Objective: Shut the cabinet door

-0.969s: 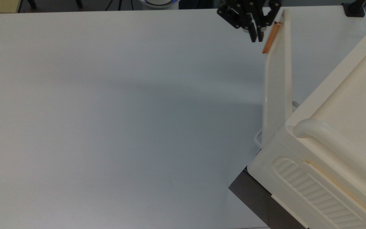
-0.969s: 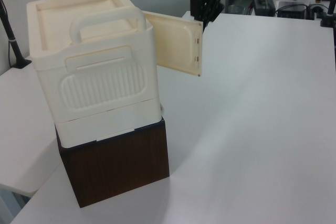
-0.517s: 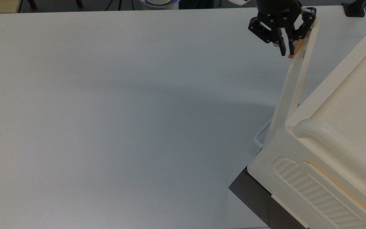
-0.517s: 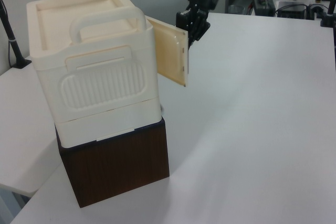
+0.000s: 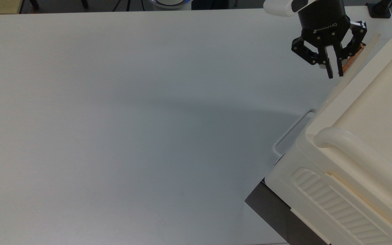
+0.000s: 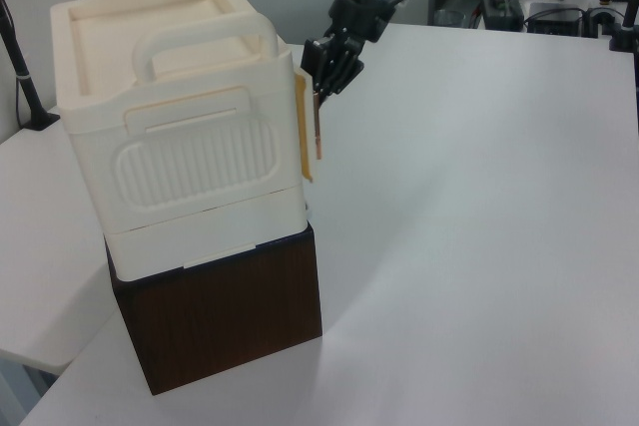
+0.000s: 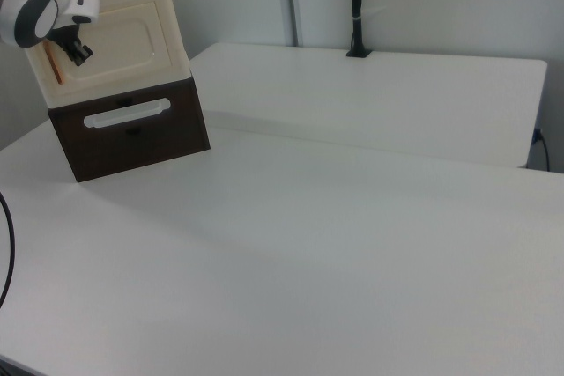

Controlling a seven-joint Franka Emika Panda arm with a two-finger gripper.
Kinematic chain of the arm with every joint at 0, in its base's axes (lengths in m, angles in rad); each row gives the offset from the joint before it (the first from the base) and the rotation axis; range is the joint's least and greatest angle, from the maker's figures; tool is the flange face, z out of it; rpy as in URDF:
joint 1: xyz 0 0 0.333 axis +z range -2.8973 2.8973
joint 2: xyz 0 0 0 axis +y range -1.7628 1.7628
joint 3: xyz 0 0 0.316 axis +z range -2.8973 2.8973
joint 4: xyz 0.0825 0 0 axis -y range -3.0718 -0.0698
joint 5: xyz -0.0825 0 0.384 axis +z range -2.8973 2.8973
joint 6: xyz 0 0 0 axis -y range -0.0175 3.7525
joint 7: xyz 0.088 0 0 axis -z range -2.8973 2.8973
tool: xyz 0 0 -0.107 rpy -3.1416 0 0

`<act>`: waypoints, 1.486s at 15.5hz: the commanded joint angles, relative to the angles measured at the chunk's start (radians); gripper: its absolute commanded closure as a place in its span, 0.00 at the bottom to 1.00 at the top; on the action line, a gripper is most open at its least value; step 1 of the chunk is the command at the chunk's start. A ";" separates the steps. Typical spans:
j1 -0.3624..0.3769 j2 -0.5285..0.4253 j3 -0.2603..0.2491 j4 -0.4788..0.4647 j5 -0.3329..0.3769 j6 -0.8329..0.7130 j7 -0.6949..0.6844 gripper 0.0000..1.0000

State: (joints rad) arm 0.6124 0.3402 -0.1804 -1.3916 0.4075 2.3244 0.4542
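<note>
Since a second ago the cabinet door [image 6: 304,129] has swung from standing well out over the table [image 5: 131,119] to lying almost flat against the front of the cabinet [image 6: 180,137], and the gripper [image 5: 334,69] has travelled with it toward the top view's right. You now have the gripper just beside the copper handle [image 6: 318,127] at the door's free edge, with the fingers [image 5: 329,64] drawn close together, a narrow gap between them and nothing pinched; they appear to be pushing on the door face rather than holding the handle. In the left view the door's free edge sits slightly proud of the cabinet front, so judge the door as nearly shut but not yet seated. In the right view the door [image 7: 119,41] reads as roughly flush above the dark wooden base [image 7: 132,134] with its white wire loop [image 7: 126,113], though the last sliver of gap cannot be confirmed there. To finish well, keep the push square to the door face and close to the handle edge, where leverage about the hinge is greatest. Advance slowly over the last stretch, because the cabinet merely rests on the base and a hard shove could slide or tip it. Keep the fingertips off the handle bar itself so they do not snag on it when you draw back. Once the edge seats, retreat straight away from the face.
</note>
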 commanded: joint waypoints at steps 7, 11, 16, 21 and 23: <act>0.046 0.031 -0.008 0.025 0.007 0.116 0.001 0.82; 0.055 0.031 -0.010 0.036 0.007 0.150 0.008 0.82; 0.053 0.004 -0.008 0.019 -0.042 0.106 -0.003 0.82; -0.026 -0.049 -0.005 0.006 -0.078 -0.201 -0.090 0.82; -0.077 -0.082 -0.007 0.005 -0.084 -0.323 -0.159 0.82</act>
State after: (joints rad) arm 0.6033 0.3223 -0.1865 -1.3752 0.3347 2.1733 0.3984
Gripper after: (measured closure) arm 0.819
